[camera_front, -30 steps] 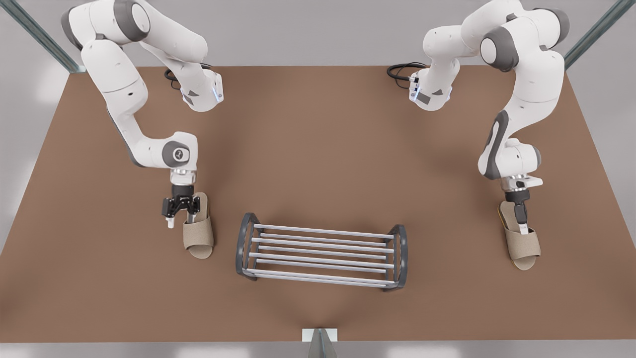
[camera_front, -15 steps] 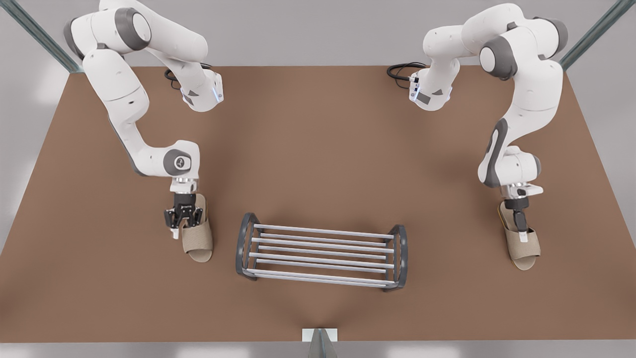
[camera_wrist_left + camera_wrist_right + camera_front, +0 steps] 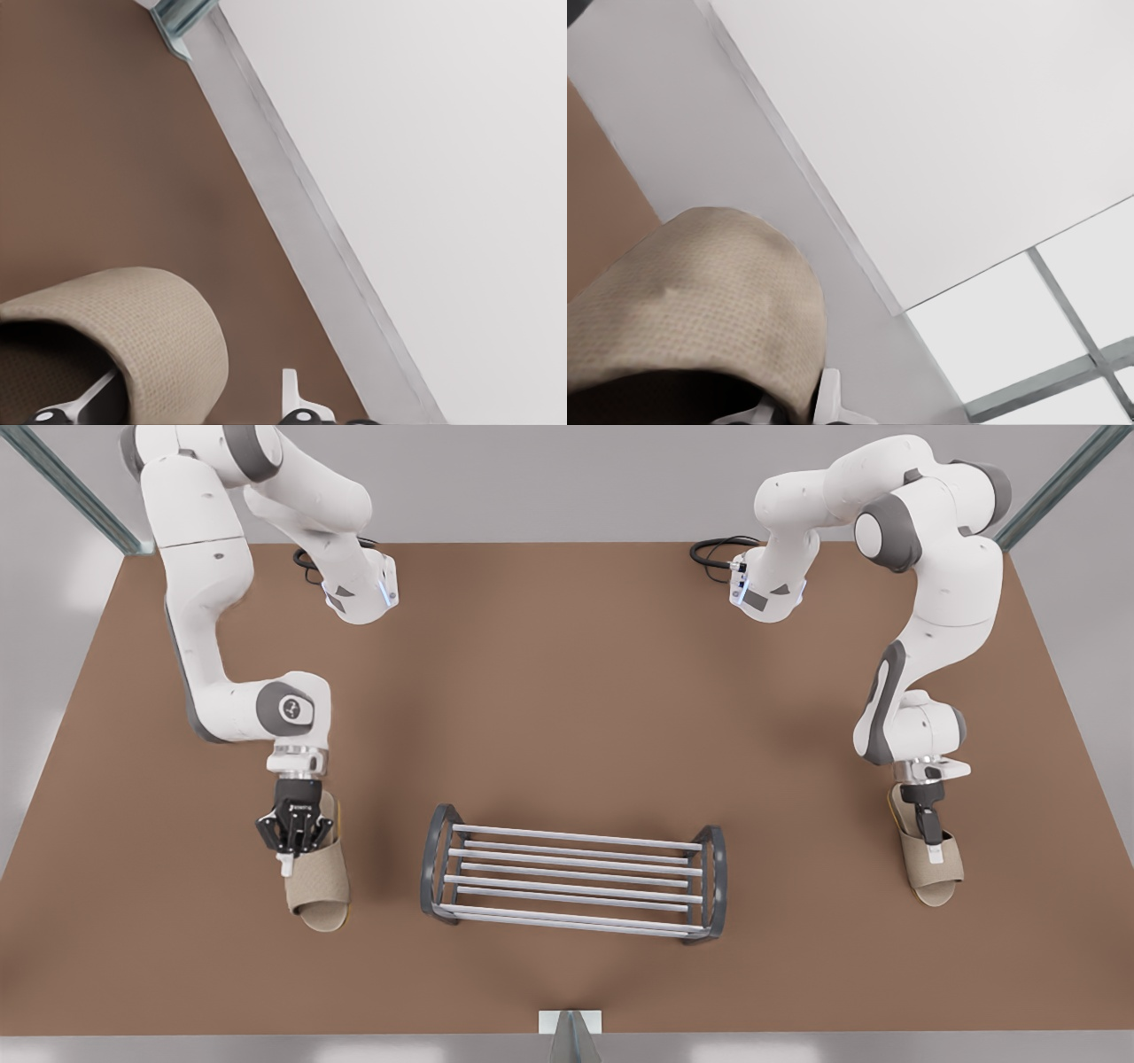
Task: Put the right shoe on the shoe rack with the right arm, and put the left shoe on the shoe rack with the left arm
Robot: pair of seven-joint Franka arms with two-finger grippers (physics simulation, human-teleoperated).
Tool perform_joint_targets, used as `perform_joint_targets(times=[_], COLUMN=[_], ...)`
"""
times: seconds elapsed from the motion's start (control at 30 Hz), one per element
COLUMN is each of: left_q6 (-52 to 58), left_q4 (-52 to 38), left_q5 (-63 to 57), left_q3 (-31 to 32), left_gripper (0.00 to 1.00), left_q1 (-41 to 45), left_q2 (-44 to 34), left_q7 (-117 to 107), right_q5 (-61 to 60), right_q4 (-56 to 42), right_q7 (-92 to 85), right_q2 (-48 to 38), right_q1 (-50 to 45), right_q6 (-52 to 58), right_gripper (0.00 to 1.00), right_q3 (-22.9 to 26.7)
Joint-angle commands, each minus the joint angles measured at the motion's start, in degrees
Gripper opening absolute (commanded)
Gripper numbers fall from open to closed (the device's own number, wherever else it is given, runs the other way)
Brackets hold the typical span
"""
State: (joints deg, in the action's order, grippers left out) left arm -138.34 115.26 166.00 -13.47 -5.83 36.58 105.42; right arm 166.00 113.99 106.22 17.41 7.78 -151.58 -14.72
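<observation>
Two beige open-toe slippers lie either side of the shoe rack (image 3: 576,837), which has silver bars and dark arched ends. My right gripper (image 3: 288,855) is shut on the strap of the slipper (image 3: 317,881) at the front view's left. In the right wrist view the gripper (image 3: 793,409) pinches that strap (image 3: 700,292). My left gripper (image 3: 932,850) is down on the slipper (image 3: 935,872) at the front view's right. In the left wrist view it (image 3: 182,407) is open. One finger is inside the strap (image 3: 133,319), and the other finger (image 3: 297,394) stands clear outside it.
The brown table (image 3: 567,691) has bare room all round the rack. Its near edge carries a small metal bracket (image 3: 571,1032). Both arm bases (image 3: 359,593) with black cables sit at the far edge.
My right gripper has shut on its slipper and carried it toward the front view's left and the near edge. My left gripper has sunk slightly onto its slipper, which has not moved.
</observation>
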Motion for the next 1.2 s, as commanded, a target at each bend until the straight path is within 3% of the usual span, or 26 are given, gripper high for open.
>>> perform_joint_targets(times=[0.0, 0.13, 0.2, 0.23, 0.27, 0.33, 0.4, 0.47, 0.5, 0.53, 0.6, 0.63, 0.87, 0.97, 1.07, 1.1, 1.13, 1.17], left_q6=[-0.52, -0.52, -0.52, -0.52, -0.52, -0.61, -0.61, -0.61, -0.61, -0.61, -0.61, -0.61, -0.61, -0.61, -0.61, -0.61, -0.61, -0.61], left_q4=[-0.12, -0.64, -0.73, -0.73, -0.73, -0.82, -0.82, -0.91, -1.0, -1.0, -1.09, -1.44, -2.14, -2.32, -2.32, -2.32, -2.32, -2.32], left_q5=[3.98, 3.98, 3.98, 3.98, 3.89, 3.89, 3.98, 3.98, 3.98, 3.98, 3.98, 3.98, 3.98, 3.89, 3.98, 3.98, 3.98, 3.98], left_q3=[0.02, 0.02, 0.02, 0.02, 0.02, 0.11, 0.55, 0.55, 0.55, 0.63, 0.63, 0.99, 1.51, 1.69, 1.78, 1.78, 1.78, 1.78], left_gripper=[0.89, 0.82, 0.82, 0.82, 0.74, 0.73, 0.73, 0.66, 0.66, 0.66, 0.66, 0.61, 0.6, 0.55, 0.56, 0.53, 0.48, 0.48], left_q1=[-0.06, -0.24, -0.32, -0.41, -0.41, -0.68, -0.76, -0.76, -0.76, -0.76, -0.76, -0.94, -1.64, -1.82, -1.91, -1.91, -1.91, -1.91], left_q2=[0.07, 0.51, 0.51, 0.51, 0.51, 0.51, 0.51, 0.68, 0.86, 0.95, 1.12, 1.3, 1.74, 2.0, 2.0, 2.09, 2.0, 2.09], left_q7=[-1.79, -1.79, -1.88, -1.79, -1.88, -1.88, -2.14, -2.32, -2.32, -2.32, -2.58, -2.67, -2.76, -2.94, -3.02, -3.02, -3.02, -3.02], right_q5=[-1.37, -10.77, -15.78, -18.42, -22.56, -20.63, -21.5, -21.86, -22.38, -29.14, -37.83, -39.79, -53.14, -60.35, -62.11, -64.39, -65.19, -65.27], right_q4=[-3.77, -8.43, -10.97, -13.43, -14.84, -23.19, -24.42, -24.08, -23.81, -24.95, -27.5, -28.29, -34.88, -37.78, -38.05, -37.87, -37.96, -38.05], right_q7=[1.19, 1.54, 1.54, 1.54, 1.54, 1.45, 1.98, 2.24, 2.42, 2.77, 2.77, 2.77, 2.77, 2.77, 2.77, 2.86, 2.86, 2.77], right_q2=[-4.22, -10.65, -10.56, -10.03, -9.68, -6.34, -3.88, -2.03, -0.89, 3.94, 11.4, 14.22, 30.39, 38.48, 40.07, 40.33, 41.3, 41.3], right_q1=[-6.1, -15.41, -26.48, -28.43, -28.52, -29.84, -32.3, -36.6, -44.5, -57.16, -72.7, -75.45, -76.51, -76.51, -76.42, -76.33, -76.25, -76.25], right_q6=[-23.66, -35.53, -38.95, -40.28, -42.03, -49.68, -49.42, -45.03, -43.62, -43.27, -43.36, -43.36, -44.06, -45.99, -46.34, -46.26, -45.82, -45.73], right_gripper=[0.21, 0.21, 0.21, 0.21, 0.21, 0.21, 0.21, 0.21, 0.21, 0.21, 0.21, 0.21, 0.21, 0.21, 0.21, 0.87, 1.0, 1.0], right_q3=[3.64, 7.68, 17.43, 18.85, 18.94, 20.96, 21.05, 21.92, 28.76, 42.12, 60.03, 64.11, 75.45, 81.6, 82.13, 82.22, 82.22, 82.22])
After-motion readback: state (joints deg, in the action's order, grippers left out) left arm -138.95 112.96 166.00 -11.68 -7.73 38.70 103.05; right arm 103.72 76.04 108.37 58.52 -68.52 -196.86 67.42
